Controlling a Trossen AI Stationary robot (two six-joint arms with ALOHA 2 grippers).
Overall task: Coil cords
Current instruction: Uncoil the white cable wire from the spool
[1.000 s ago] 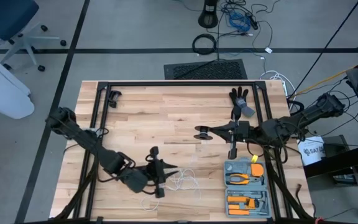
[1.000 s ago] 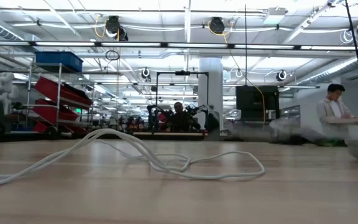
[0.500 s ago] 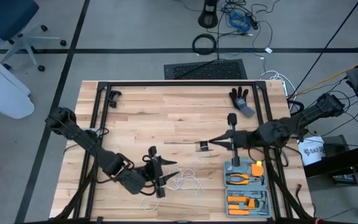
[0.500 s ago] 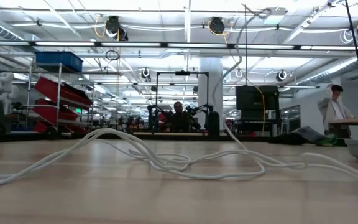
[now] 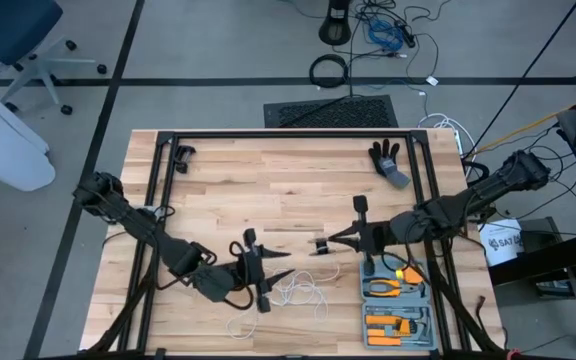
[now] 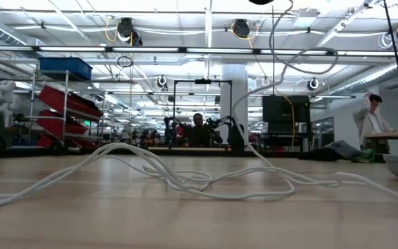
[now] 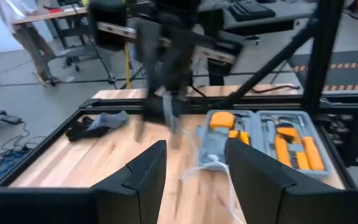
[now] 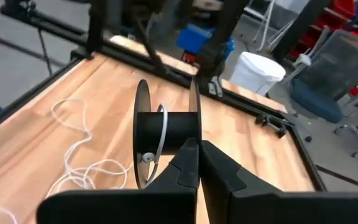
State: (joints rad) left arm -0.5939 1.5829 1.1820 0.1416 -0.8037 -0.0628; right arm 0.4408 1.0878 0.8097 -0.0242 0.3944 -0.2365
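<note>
Wooden table (image 5: 268,180): right hand (image 5: 340,238) grips reel (image 5: 320,245); left hand (image 5: 280,279) open; bucket (image 5: 501,243) lettering perhaps illegible.

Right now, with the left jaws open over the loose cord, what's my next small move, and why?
Probably lower the open left gripper onto the white cord and close. The cord lies slack on the table, while the right gripper, shut on the reel, holds it raised with one wrap on.

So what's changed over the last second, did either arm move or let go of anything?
The right gripper, shut on the reel, carried it down the table toward the left gripper. More white cord now rises off the table. The left gripper opened, nothing in it. The toolbox and glove stayed put.
</note>
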